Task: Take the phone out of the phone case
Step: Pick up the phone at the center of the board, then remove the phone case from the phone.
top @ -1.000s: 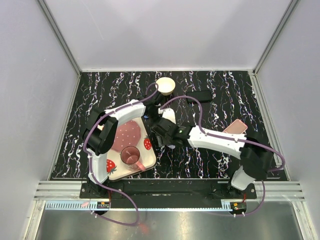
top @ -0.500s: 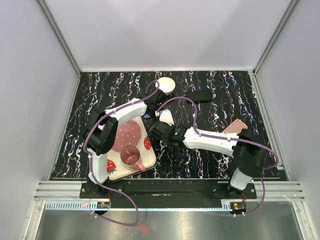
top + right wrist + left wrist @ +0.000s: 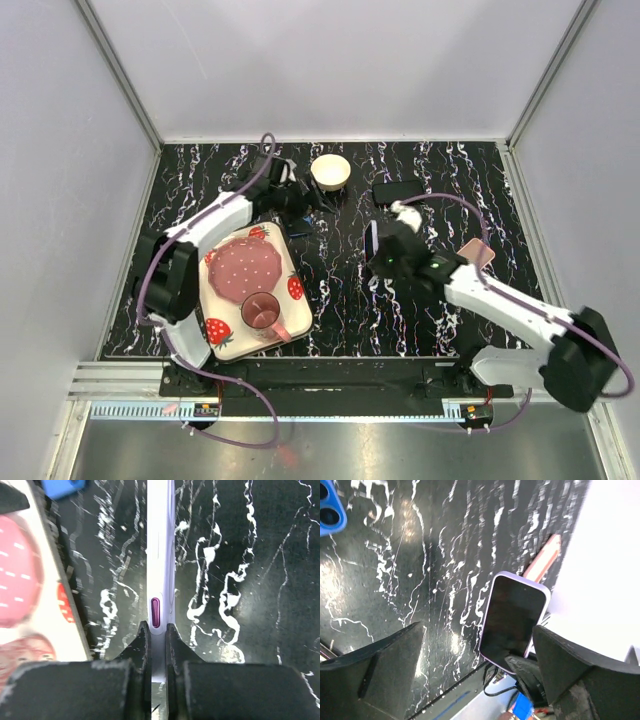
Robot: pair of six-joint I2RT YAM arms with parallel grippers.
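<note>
Lavender phone (image 3: 160, 555) is seen clamped across its flat faces, at one end only, in the right jaws over the tabletop (image 3: 450, 180). It is clear of the blue phone case (image 3: 330, 510), which lies by the left jaws, spread wide and empty. With so small a hold on smooth glass, the phone could be let pivot or slip on a quick swing and be dropped onto the hard surface.

The top view looks steeply down from behind the arms over the whole black white-veined tabletop (image 3: 350, 320). Both wrist views sit close above it — sharing the lilac-edged dark-screened phone (image 3: 514, 615).
</note>
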